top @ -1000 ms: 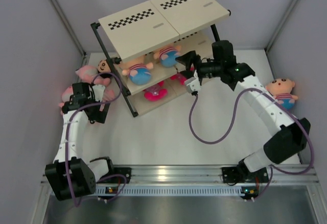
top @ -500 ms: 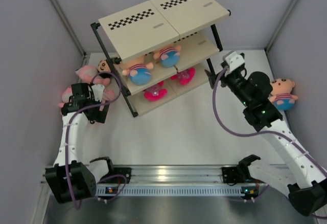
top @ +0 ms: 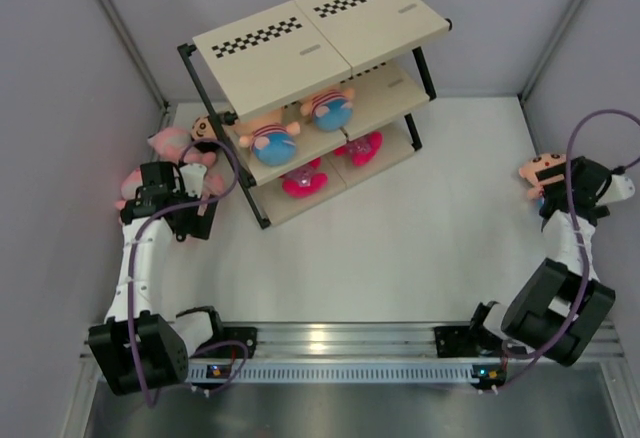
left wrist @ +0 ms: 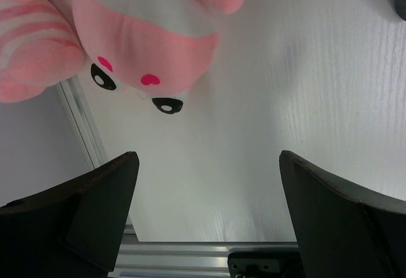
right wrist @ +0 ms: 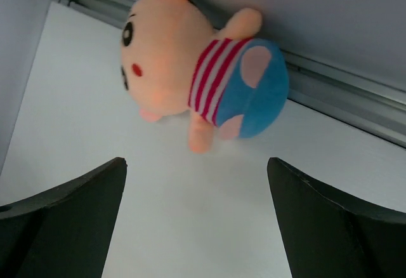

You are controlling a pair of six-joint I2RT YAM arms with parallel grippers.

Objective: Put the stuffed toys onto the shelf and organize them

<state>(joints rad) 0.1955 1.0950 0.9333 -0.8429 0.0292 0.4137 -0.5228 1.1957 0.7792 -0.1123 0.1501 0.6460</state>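
The right end effector is hanging released, jaws wide apart, and the boy doll is lying just ahead of it on the worktop, against the right wall. The doll's long axis is running across the opening (head to one finger, blue bottoms to the other), so a wrist turn seems needed. The left end effector, also released, is facing a pink doll.

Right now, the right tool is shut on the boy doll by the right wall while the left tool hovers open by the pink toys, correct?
No: the right tool is open, not shut; the right wrist view shows the boy doll lying free ahead of it. The rest stands.
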